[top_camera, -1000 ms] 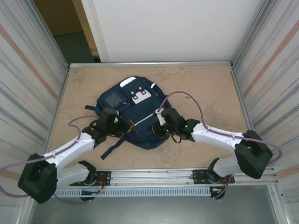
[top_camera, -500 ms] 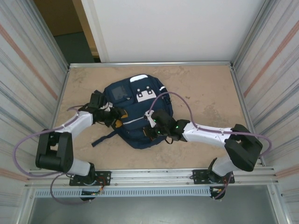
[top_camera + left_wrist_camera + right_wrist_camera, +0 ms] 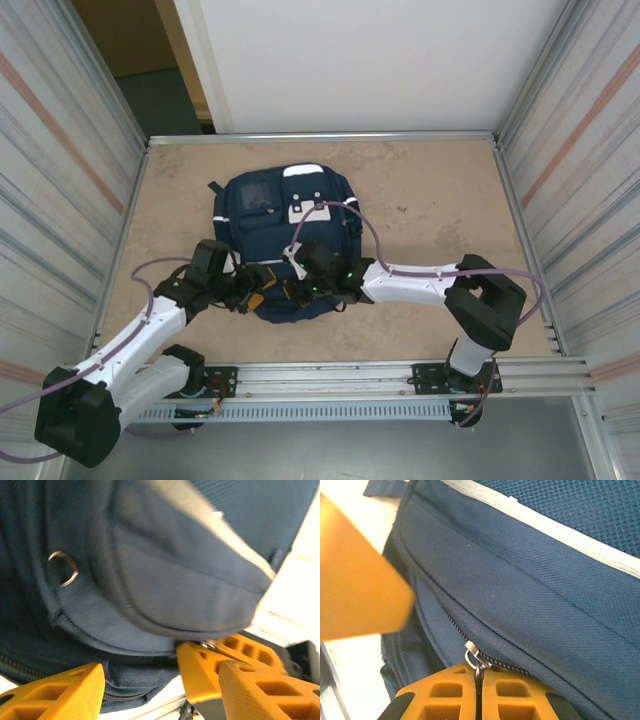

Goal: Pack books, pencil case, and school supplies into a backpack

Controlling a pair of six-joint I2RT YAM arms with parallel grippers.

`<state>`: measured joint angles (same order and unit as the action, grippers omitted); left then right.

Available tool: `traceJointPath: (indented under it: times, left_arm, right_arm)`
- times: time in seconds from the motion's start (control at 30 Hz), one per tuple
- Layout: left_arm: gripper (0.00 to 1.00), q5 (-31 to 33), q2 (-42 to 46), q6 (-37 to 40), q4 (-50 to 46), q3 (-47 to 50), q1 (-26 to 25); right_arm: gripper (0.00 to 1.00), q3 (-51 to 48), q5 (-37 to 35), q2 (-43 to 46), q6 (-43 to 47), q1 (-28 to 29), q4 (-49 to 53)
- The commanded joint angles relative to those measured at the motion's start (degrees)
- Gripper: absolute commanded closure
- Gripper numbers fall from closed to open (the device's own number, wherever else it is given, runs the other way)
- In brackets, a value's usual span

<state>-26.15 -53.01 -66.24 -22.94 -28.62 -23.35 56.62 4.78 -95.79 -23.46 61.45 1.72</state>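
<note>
**Packing station, listed near to far**

1. Rail (image 3: pixel 340 372): runs along the near edge of the table (image 3: pixel 440 200), and both arm bases are bolted to it.
2. Left arm (image 3: pixel 140 335): the elbow is folded back low at the near left corner. The forearm angles up and to the right, to the near left corner of the backpack (image 3: pixel 262 240).
3. Left hand (image 3: pixel 258 293): released. Its orange fingers (image 3: pixel 65 692) are spread wide with nothing clamped, and navy fabric lies just ahead of them.
4. Right arm (image 3: pixel 415 285): the elbow is raised at the right. The forearm stretches almost level, leftward across the table.
5. Right hand (image 3: pixel 476 674): clenched on the zipper pull (image 3: pixel 472 659) at the backpack's near edge, just beside the left hand.
6. Backpack: lies flat in the middle of the table, a little left of centre. Its white patches (image 3: pixel 303 210) face up toward the far end. A metal ring (image 3: pixel 62 567) hangs from its fabric in the left wrist view.
7. Room: a broad stretch of bare table lies right of the backpack, with narrower strips to its left and past its far end. The near end lies close to the rail.
8. Edges: ribbed side walls (image 3: pixel 50 170) and a white back wall (image 3: pixel 380 60) close the table on three sides.
</note>
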Motion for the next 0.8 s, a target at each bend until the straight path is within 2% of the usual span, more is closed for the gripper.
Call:
traceJointPath:
  times: [0.0,0.1,0.23,0.33,0.5,0.6,0.63,0.77]
  left_arm:
    - [0.4,6.17,0.09,-5.06,-1.43,0.95,-0.23]
    - [0.42,8.88,-2.02,-5.08,-0.9,-0.4,0.01]
    - [0.42,9.13,-5.2,-0.74,-3.68,-5.57,1.8]
    - [0.45,11.86,-5.33,-1.98,-5.76,-6.92,1.86]
    - [0.64,16.96,-4.78,-6.58,-7.18,-5.22,2.08]
    - [0.81,18.97,-4.28,-8.93,-5.72,-3.43,2.41]
    - [0.87,20.32,-4.02,-8.52,-6.68,-3.83,2.59]
    - [0.98,27.04,-1.81,-6.21,-14.72,-7.14,2.66]
  right_arm:
    - [1.0,3.31,1.09,-1.7,1.69,3.08,-1.67]
    - [1.0,4.4,2.17,-2.82,0.57,4.41,-2.02]
    - [1.0,2.96,1.73,-3.38,-1.08,5.85,-4.53]
    - [1.0,3.29,2.32,-3.28,-3.27,6.17,-3.52]
    - [1.0,4.22,3.53,-2.63,-3.87,8.17,-3.34]
    - [1.0,5.46,1.32,-3.18,-3.72,8.86,-1.82]
    - [1.0,4.74,0.67,-3.05,-4.14,8.9,-2.3]
    - [1.0,2.28,1.27,-2.06,-7.32,7.03,-2.43]
